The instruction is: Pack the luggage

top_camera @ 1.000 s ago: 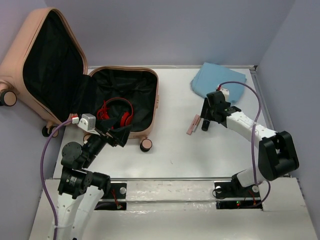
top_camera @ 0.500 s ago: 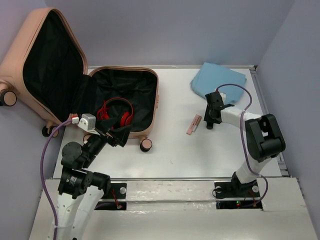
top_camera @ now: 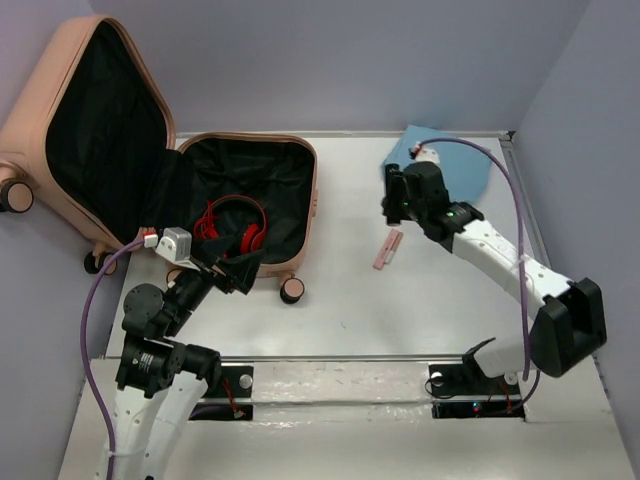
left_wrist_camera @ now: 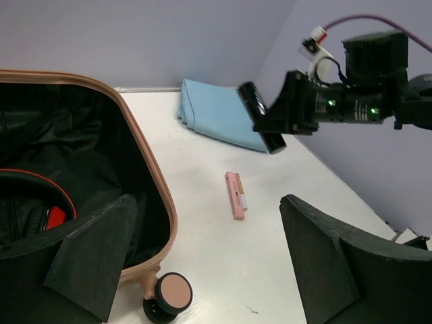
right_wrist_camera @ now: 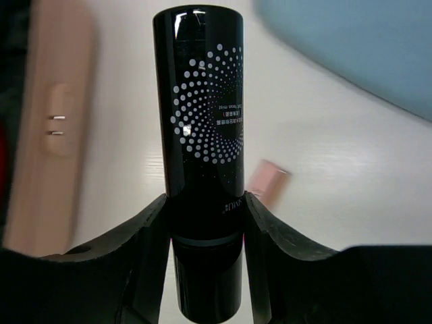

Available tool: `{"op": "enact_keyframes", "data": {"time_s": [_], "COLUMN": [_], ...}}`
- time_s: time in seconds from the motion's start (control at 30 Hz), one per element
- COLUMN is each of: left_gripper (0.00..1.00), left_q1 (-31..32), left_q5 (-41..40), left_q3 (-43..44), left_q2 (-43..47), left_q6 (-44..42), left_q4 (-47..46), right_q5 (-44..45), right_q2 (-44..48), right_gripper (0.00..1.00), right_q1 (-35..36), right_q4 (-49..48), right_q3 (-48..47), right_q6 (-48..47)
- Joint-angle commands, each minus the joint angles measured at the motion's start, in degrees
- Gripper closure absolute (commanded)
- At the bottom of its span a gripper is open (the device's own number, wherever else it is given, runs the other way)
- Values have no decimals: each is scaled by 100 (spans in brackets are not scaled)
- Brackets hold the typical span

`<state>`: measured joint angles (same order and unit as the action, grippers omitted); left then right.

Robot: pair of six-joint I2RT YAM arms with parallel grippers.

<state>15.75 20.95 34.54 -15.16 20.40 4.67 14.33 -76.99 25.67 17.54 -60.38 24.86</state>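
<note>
The luggage [top_camera: 312, 205] is a peach-pink hard-shell suitcase lying open at the table's left, its lid leaning on the wall. Red headphones [top_camera: 236, 224] rest on its black lining. My right gripper [top_camera: 396, 206] hangs above the table between the suitcase and a blue cloth. It is shut on a black cylindrical bottle [right_wrist_camera: 200, 101] with a white dot pattern, clamped near its lower end in my right gripper [right_wrist_camera: 206, 202]. The left wrist view shows the same bottle [left_wrist_camera: 260, 126] held in the air. My left gripper [top_camera: 226, 270] sits open by the suitcase's near corner, holding nothing.
A small pink box [top_camera: 386, 250] lies on the white table below the right gripper, also the pink box [left_wrist_camera: 235, 194]. A folded blue cloth [top_camera: 470, 165] lies at the back right. A suitcase caster wheel [left_wrist_camera: 169, 295] stands close to my left gripper [left_wrist_camera: 206, 209]. Walls enclose the table.
The right gripper closed on the black bottle, lifted it off the table and carried it left toward the suitcase. The left arm has not moved.
</note>
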Motion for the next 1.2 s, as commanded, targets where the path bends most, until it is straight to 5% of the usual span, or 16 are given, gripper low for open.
{"op": "enact_keyframes", "data": {"time_s": [0.0,0.27,0.3,0.4,0.47,0.6,0.9,1.17], "left_gripper": [1,1,1,1,1,1,1,1], "left_q1": [-28,-45,-45,-45,-45,-45,-45,-45], "left_q5": [155,102,102,102,111,137,181,199], "left_q3": [35,44,52,44,44,44,35,35], "left_q2": [-57,-75,-75,-66,-57,-40,22,-5], "left_q6": [51,51,43,43,43,43,51,43], "left_q4": [-168,-141,-141,-141,-141,-150,-177,-177], "right_q5": [-544,-1001,-1072,-1002,-828,-82,1089,1142], "right_q2": [-1017,-4082,-4296,-4623,-4475,-3588,-1373,-1309], "right_gripper": [83,78,55,12,8,14,58,53], "right_q1": [982,1757,1757,1757,1757,1757,749,377], "right_q4": [-480,-181,-24,310,303,180,-102,-268], "right_q3": [-1447,-4611,-5119,-5554,-5363,-4178,-207,606], "right_q6": [-60,-78,-87,-113,-148,-140,545,616]}}
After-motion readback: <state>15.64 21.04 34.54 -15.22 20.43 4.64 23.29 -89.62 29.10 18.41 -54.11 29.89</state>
